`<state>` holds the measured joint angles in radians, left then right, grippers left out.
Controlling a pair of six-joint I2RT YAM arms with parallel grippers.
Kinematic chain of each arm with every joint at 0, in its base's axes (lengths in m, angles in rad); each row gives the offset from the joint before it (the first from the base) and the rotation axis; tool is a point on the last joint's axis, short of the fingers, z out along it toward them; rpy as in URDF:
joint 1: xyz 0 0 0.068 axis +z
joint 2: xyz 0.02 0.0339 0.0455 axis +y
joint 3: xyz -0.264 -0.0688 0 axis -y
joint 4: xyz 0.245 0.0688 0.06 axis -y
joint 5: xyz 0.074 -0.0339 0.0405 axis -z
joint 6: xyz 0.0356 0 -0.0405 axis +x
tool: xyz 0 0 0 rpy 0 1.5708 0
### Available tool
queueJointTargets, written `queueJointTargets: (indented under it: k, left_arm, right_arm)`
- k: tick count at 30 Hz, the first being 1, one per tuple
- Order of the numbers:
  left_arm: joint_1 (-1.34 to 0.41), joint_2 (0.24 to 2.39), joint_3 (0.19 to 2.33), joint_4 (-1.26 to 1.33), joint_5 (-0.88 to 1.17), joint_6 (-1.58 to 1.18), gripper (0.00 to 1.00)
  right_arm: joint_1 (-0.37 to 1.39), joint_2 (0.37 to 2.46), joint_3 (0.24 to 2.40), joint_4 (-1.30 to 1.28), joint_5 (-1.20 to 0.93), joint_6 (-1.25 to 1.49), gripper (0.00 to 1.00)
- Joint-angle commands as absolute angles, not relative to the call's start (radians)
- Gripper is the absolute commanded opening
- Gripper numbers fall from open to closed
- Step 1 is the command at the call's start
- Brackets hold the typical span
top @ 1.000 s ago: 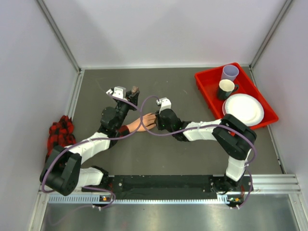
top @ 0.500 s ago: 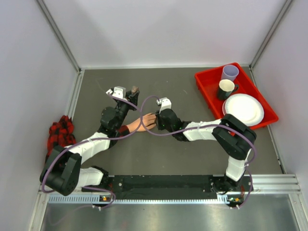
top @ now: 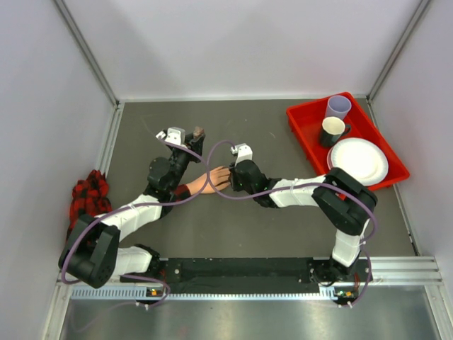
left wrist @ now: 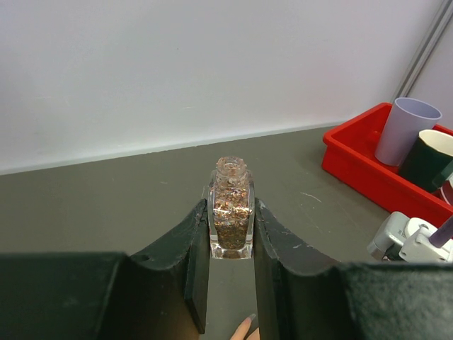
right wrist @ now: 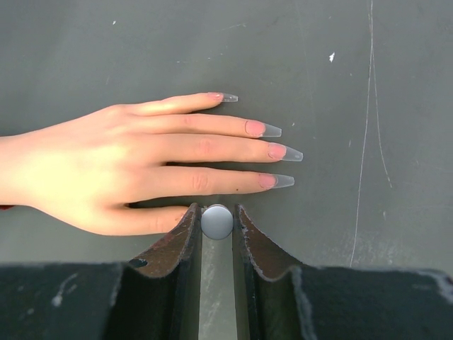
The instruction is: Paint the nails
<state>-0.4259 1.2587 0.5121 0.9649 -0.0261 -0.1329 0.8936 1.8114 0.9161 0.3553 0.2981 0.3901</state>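
The mannequin hand lies flat and palm down on the dark table, near the middle of the top view. In the right wrist view its fingers point toward the right of the frame. The nails are long and blunt-ended, clear at the tips and pink near the base. All four finger nails show right of centre in that view, while the thumb's nail is hidden behind the gripper.

The right gripper hangs directly over the thumb side of the hand. Its jaws are drawn narrow and pinch a small round grey cap, seen end-on, so whatever hangs below it cannot be made out. The left-hand finger sits just beside the thumb; whether it touches the thumb is unclear.

The left gripper is off to the upper left of the mannequin hand in the top view. It is clamped on a square glass polish bottle – upright, uncapped and full of coppery glitter.

At the upper right a red tray holds a lilac cup, a black mug and a white plate. The plaid sleeve is bunched at the left edge.
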Motion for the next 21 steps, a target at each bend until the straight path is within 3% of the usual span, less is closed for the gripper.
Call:
queueJointTargets:
  k: [1,21]
  left_arm:
    - [-0.42,1.223,0.505,1.015,-0.014,-0.146,0.0]
    - [-0.42,1.223,0.503,1.014,-0.014,-0.146,0.0]
  right_arm:
    - [0.887,1.824,0.943,0.377,0.325,0.402,0.0]
    - [0.887,1.799,0.928,0.391,0.319,0.394,0.0]
